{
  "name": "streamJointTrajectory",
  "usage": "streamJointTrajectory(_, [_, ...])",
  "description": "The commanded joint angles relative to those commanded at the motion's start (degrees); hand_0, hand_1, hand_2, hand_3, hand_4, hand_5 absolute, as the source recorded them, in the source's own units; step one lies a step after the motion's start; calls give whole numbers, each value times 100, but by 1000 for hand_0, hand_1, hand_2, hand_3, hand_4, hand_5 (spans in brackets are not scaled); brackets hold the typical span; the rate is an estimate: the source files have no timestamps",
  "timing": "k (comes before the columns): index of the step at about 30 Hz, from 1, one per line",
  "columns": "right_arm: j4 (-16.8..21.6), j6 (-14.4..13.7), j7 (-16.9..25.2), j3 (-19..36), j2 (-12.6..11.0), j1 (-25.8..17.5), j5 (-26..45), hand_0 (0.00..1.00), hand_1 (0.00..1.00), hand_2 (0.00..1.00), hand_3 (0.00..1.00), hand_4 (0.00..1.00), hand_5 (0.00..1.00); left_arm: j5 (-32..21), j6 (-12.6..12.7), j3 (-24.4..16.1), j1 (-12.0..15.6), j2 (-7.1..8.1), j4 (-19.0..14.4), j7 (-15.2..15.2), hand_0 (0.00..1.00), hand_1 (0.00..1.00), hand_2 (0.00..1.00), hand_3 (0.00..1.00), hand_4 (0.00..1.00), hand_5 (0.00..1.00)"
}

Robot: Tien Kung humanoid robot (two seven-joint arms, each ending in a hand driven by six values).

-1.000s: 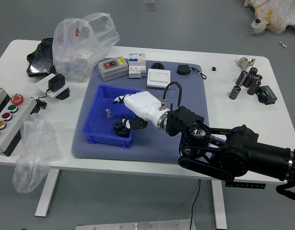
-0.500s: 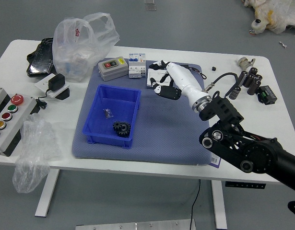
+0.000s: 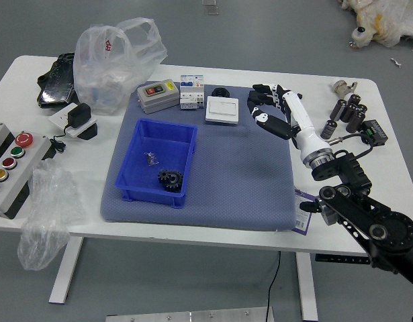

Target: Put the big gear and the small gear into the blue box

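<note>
The right hand (image 3: pixel 287 115) had moved from over the blue box (image 3: pixel 138 176) to the mat's (image 3: pixel 240 181) far right corner, fingers (image 3: pixel 272 125) loosely parted around nothing visible, while the black gear (image 3: pixel 170 180) stayed inside the box.

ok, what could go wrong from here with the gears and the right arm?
1. The blue box shows one clear black gear, plus a small shiny piece I can't identify. If that isn't the other gear, calling it done would be premature.
2. The looped cable at the right wrist overlaps the black block in view; it might snag as the right hand moves.
</note>
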Motion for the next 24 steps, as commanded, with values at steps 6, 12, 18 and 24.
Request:
streamJointTrajectory(6, [401, 108, 528, 413, -115, -651, 725, 797, 748, 742, 704, 784, 357, 49, 0, -36, 2, 19, 0, 8, 658, 617, 601, 754, 761, 720])
streamJointTrajectory(12, [489, 319, 1087, 704, -114, -1081, 1368, 584, 464, 559, 654, 813, 378, 117, 6, -101, 34, 15, -11, 62, 658, 616, 600, 754, 761, 715])
streamJointTrajectory(18, [444, 510, 1515, 743, -80, -1293, 2109, 449, 364, 484, 632, 816, 398, 159, 6, -146, 56, 12, -16, 94, 658, 616, 600, 754, 762, 713])
streamJointTrajectory(24, [486, 597, 1673, 710, -73, -1356, 2615, 387, 304, 439, 624, 835, 408, 149, 1, -130, 52, 13, -13, 78, 658, 616, 600, 754, 761, 709])
